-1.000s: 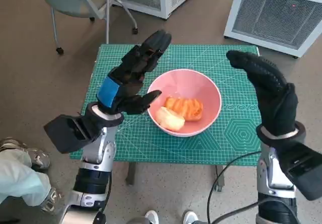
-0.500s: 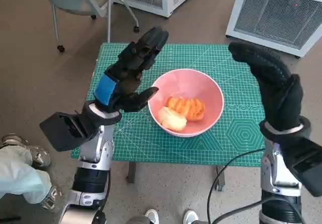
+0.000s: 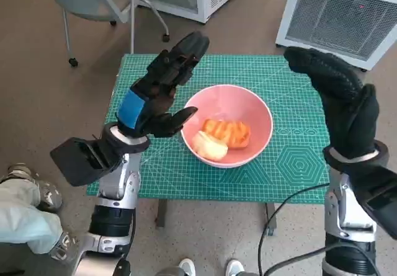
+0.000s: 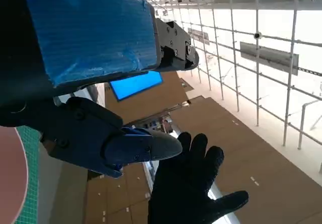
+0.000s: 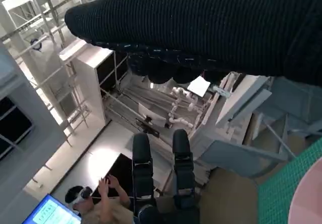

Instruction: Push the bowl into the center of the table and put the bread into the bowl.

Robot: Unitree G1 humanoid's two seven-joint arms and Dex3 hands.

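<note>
A: Where is the bowl?
B: On the green mat, about mid-table. It is pink and upright.

A: Bread?
B: Two pieces lie inside the bowl: an orange loaf and, touching it on the robot's side, a pale roll. The loaf's long axis runs roughly across the bowl, left to right.

A: Left hand?
B: Raised beside the bowl's left rim, apart from it. Fingers spread wide and pointing away from the robot, holding nothing. The thumb points toward the rim; I cannot tell whether it touches.

A: Right hand?
B: Raised off the bowl's right rim, well apart. Fingers extended, nothing held; the left wrist view shows it splayed.

A: Which hand is nearer the bowl?
B: The left. Bread lies rightward of its fingers.

A: Judgement?
B: Both steps look done; next is likely pulling the hands clear without nudging the rim.
</note>
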